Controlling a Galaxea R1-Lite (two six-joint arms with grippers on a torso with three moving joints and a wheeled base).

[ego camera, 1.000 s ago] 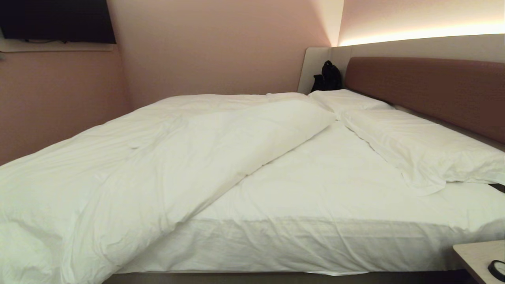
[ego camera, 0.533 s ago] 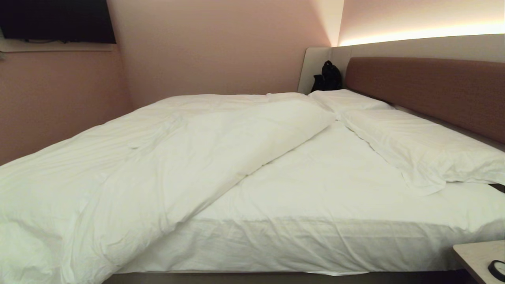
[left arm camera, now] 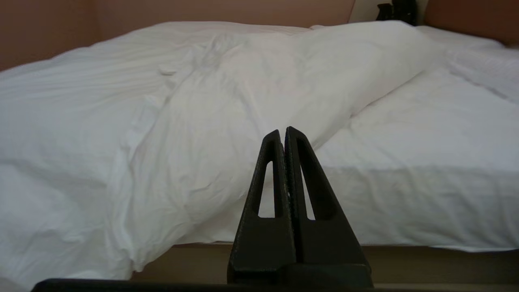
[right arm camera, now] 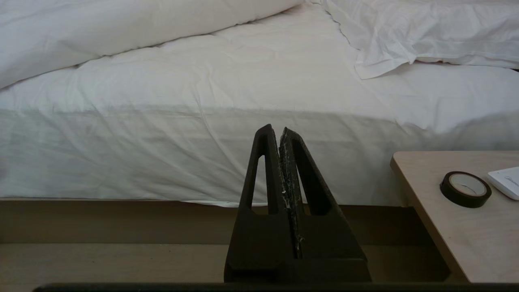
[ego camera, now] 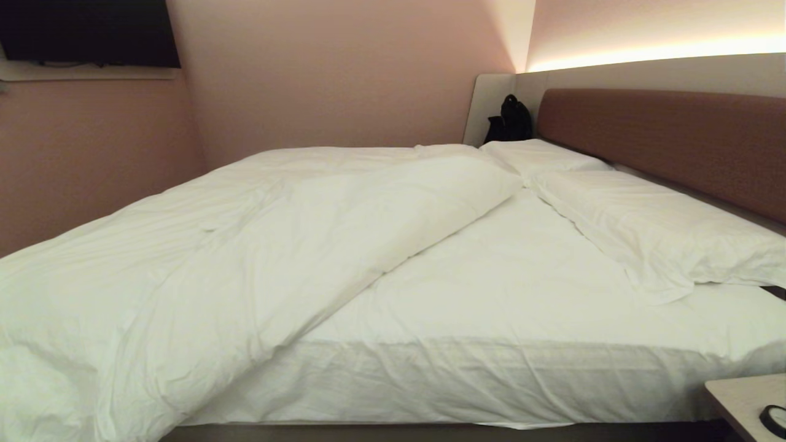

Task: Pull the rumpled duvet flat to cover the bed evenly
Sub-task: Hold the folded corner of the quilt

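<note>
bed (ego camera: 528, 288): wide, low, white fitted sheet drawn fairly taut over the mattress, faint creases down its near side face; grey-beige base strip under it; reddish-brown padded headboard (ego camera: 669, 141) along the right side of the head view.

duvet (ego camera: 245, 258): thick, puffy, plain white, softly wrinkled. it lies bunched over the left part of the bed, its folded edge running on a diagonal from the near left toward the far pillows, leaving a broad wedge of bare sheet on the right. near left corner spills over the mattress edge and hangs down.

2 pillows (ego camera: 651, 227): flat, white, loose-cased, in a row along the headboard; the nearer one has a slack crumpled corner lying on the sheet.

bedside table (right arm camera: 458, 211): pale wood-look top, squared edge, just beside the bed's near right corner. on it a roll of dark tape (right arm camera: 465, 189), round, lying flat, and next to it a small white flat object, possibly a remote, cut off by the frame edge.

black bag (ego camera: 509, 120): dark, soft shape in the far corner past the headboard.

left gripper (left arm camera: 283, 134): black, 2 tapered slotted fingers pressed together, clenched on nothing, in front of the bed's near side, clear of the duvet.

right gripper (right arm camera: 277, 132): same build, fingers pressed together and empty, whitish scuffing along the seam, low before the mattress side, near the table.
</note>
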